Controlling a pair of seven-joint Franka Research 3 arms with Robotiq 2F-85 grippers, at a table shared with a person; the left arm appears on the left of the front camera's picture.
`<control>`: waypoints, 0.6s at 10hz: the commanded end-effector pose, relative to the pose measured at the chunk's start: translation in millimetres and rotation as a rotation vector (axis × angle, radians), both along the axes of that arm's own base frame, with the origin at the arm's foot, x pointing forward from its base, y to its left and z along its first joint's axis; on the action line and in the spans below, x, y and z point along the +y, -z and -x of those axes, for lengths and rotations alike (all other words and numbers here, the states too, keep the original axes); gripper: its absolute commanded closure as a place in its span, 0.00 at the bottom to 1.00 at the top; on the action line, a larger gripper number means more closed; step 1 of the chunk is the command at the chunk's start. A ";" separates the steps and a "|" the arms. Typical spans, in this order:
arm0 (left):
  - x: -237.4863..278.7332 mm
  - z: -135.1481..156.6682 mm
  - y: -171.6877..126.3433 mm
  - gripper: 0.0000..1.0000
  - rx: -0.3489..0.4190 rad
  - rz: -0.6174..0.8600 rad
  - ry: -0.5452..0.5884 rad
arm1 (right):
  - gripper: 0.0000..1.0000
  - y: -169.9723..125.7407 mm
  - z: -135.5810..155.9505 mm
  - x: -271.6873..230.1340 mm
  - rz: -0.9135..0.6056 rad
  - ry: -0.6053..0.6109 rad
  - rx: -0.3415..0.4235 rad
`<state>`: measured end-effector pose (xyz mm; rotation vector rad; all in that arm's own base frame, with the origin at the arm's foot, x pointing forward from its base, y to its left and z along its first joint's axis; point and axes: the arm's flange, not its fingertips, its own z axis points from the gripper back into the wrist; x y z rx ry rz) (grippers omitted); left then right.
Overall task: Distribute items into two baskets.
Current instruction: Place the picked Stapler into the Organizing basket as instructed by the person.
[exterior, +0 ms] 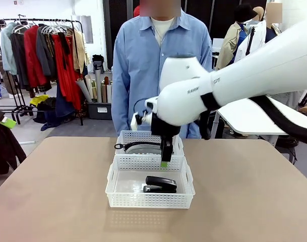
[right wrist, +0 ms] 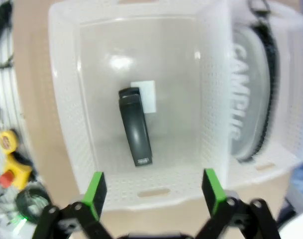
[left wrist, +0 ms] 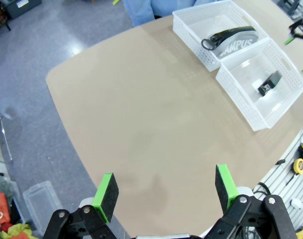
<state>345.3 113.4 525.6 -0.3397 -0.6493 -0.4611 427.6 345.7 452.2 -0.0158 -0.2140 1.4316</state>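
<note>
Stapler [exterior: 161,184] lay flat in near basket [exterior: 118,194]; CAMPUS pouch [left wrist: 234,42] lay in far basket [exterior: 124,136], the two baskets touching end to end. Right gripper [right wrist: 153,186] hung above near basket, fingers spread, empty. Left gripper [left wrist: 165,191] fingers spread over bare surface [left wrist: 156,114], apparently well apart from baskets

the right arm comes in from the right side and reaches across the middle, its wrist bent so the right hand [exterior: 165,160] points straight down above the desk's middle, toward the far edge. its green-padded fingers [right wrist: 95,191] stand wide apart, holding nothing. the left hand [left wrist: 166,191] hangs high over the desk's near left corner, fingers [left wrist: 107,191] spread wide and empty.
</note>
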 end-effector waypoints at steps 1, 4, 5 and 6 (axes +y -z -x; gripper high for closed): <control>-0.2 0.7 0.8 0.00 -0.004 0.004 0.009 | 0.00 -39.4 34.4 -41.7 -0.075 0.106 -0.074; -0.2 0.7 0.8 0.00 -0.004 0.004 0.009 | 0.00 -89.8 60.7 -120.6 -0.187 0.207 -0.096; -0.2 0.7 0.8 0.00 -0.004 0.004 0.009 | 0.00 -102.6 65.9 -155.9 -0.207 0.256 -0.110; -0.2 0.7 0.8 0.00 -0.004 0.004 0.009 | 0.00 -111.5 68.1 -190.4 -0.232 0.283 -0.100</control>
